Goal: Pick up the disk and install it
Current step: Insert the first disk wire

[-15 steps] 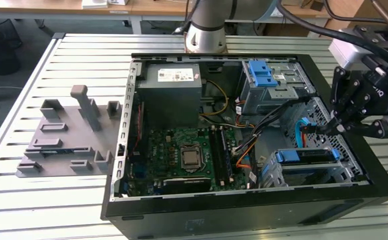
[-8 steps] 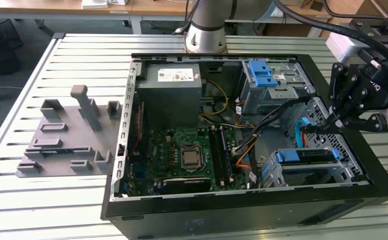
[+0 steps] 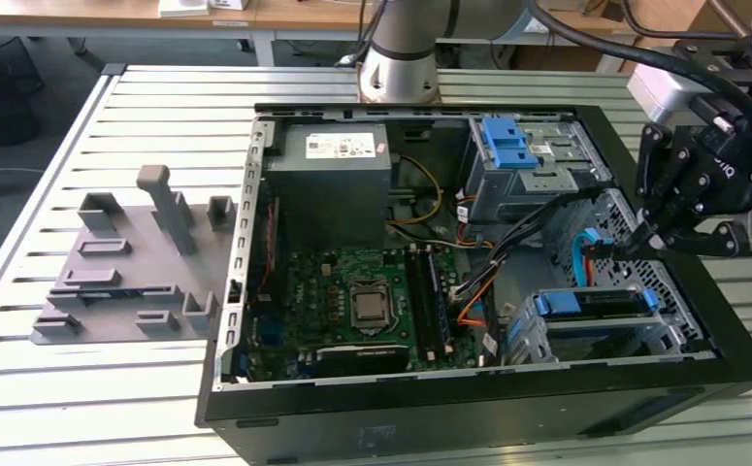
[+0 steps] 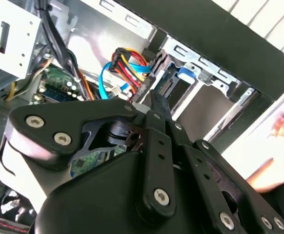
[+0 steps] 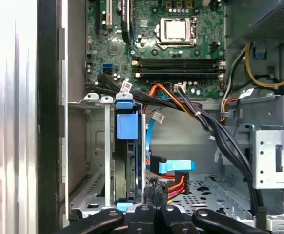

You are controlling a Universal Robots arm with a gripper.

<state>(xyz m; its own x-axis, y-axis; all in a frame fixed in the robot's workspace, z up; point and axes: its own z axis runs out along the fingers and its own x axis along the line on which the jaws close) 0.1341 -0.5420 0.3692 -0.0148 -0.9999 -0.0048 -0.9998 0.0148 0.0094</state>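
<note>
- The open black computer case [image 3: 479,413] lies on its side on the slatted metal desk [image 3: 104,398], its near wall closest in the exterior view.
- Just behind that wall, toward the exterior view's right, the disk [image 3: 589,303] sits in a metal drive cage [image 3: 667,335]. It stands on edge between the cage walls, and the blue tab of its carrier frame faces up.
- In the first wrist view the disk [image 5: 127,165] is slotted upright in the cage, with the blue tab at its visible end.
- The gripper [image 3: 637,243] hangs above the cage, just past the disk and apart from it. Its black fingers are drawn together to a point, with nothing between them.
- In the second wrist view the joined fingertips [image 4: 154,102] point toward the cage and a bundle of red, yellow and blue wires.
- A blue flat cable [image 3: 592,254] loops just beside the gripper's tip.
- The green motherboard [image 3: 349,291] covers the middle of the case floor, with the bare processor socket [image 3: 371,306] on it.
- Behind it stands a big grey box [image 3: 330,184] with a white sticker.
- To the exterior view's right of that box, a blue latch piece [image 3: 507,146] sits atop a metal bay.
- Outside the case, to the exterior view's left, a grey moulded fixture [image 3: 130,262] rests on the desk.
- The arm's pale base [image 3: 402,58] rises behind the case's far wall.
</note>
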